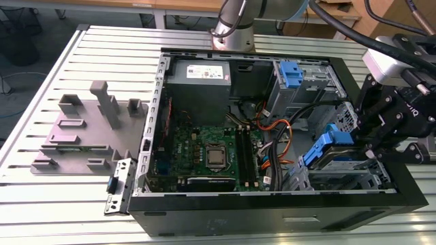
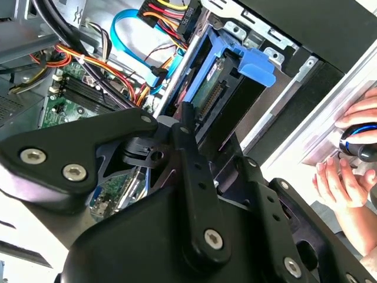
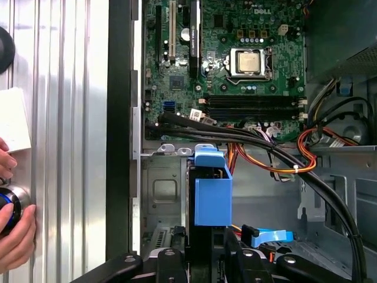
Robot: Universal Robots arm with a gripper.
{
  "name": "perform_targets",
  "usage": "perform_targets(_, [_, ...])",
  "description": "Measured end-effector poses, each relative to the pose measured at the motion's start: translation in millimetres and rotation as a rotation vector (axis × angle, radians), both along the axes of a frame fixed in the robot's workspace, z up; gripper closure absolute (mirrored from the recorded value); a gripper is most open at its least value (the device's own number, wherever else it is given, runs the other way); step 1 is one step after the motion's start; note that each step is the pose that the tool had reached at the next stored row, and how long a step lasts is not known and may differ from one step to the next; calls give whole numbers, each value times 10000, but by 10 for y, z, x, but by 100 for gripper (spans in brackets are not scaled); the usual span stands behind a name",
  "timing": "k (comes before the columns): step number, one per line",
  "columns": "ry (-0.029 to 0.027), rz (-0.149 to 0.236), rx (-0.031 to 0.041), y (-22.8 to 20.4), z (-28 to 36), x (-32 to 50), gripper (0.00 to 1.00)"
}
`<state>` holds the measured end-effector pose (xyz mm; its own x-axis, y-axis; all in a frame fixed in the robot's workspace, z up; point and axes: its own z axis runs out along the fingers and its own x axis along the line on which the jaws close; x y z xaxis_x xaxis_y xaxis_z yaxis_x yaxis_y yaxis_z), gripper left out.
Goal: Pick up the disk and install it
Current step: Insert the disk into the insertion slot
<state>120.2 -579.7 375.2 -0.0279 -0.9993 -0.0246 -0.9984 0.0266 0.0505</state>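
Note:
The disk [image 1: 332,153] is a silver drive in a blue plastic carrier. It stands tilted in the metal drive bay [image 1: 354,176] at the exterior view's right end of the open computer case [image 1: 272,217]. My black gripper [image 1: 368,145] reaches in over the case's right wall and is shut on the disk's near end. In the first wrist view the blue carrier [image 3: 212,188] rises between my two fingers [image 3: 169,258], with the gripper [image 3: 206,259] closed around the dark drive body. In the second wrist view the disk [image 2: 235,76] lies just beyond the gripper [image 2: 191,132].
Orange and black cables [image 1: 283,135] run beside the bay. The motherboard [image 1: 204,150] covers the case floor, with a grey power-supply box [image 1: 204,71] and a bare blue bracket [image 1: 291,75] at the back. A grey fixture [image 1: 89,127] sits outside on the slatted table. A person's hand [image 2: 353,147] rests near the case.

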Motion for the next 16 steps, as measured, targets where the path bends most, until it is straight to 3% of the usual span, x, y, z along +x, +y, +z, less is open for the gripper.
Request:
perform_targets(3, [0,0,0,0,0,0,64])
perform_targets(4, [0,0,0,0,0,0,58])
perform_targets(12, [-1,0,0,0,-3,-1,58])
perform_targets(16, [-118,14,0,9,-49,-30,58])
